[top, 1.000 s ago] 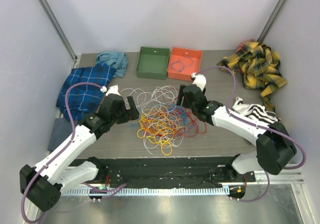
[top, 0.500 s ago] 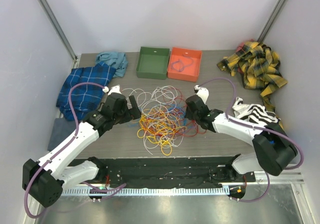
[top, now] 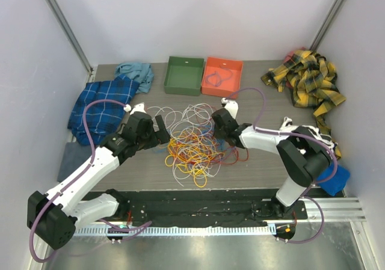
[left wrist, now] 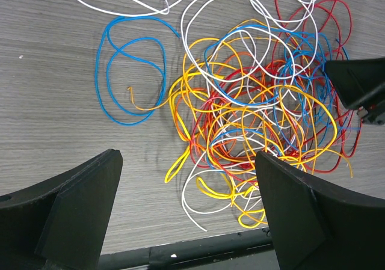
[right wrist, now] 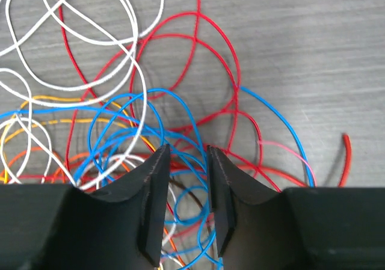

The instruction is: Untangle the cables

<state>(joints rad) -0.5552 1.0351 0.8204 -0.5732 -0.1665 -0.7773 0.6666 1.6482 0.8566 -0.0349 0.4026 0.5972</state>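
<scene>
Sprawling mid-table, the cables (top: 198, 147) lie tangled. The right gripper (right wrist: 187, 153) stands narrowly parted astride blue strands, its fingers hiding their crossings. The left gripper (left wrist: 186, 159) gapes wide at the tangle's left.

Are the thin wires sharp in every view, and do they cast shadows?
Top external: even, soft light; the tangled thin coloured wires are small yet sharp. Left wrist: wires crisp, faint shadows on the grey wood-grain table. Right wrist: crisp too, with softer, wider shadows beside the loops.
</scene>
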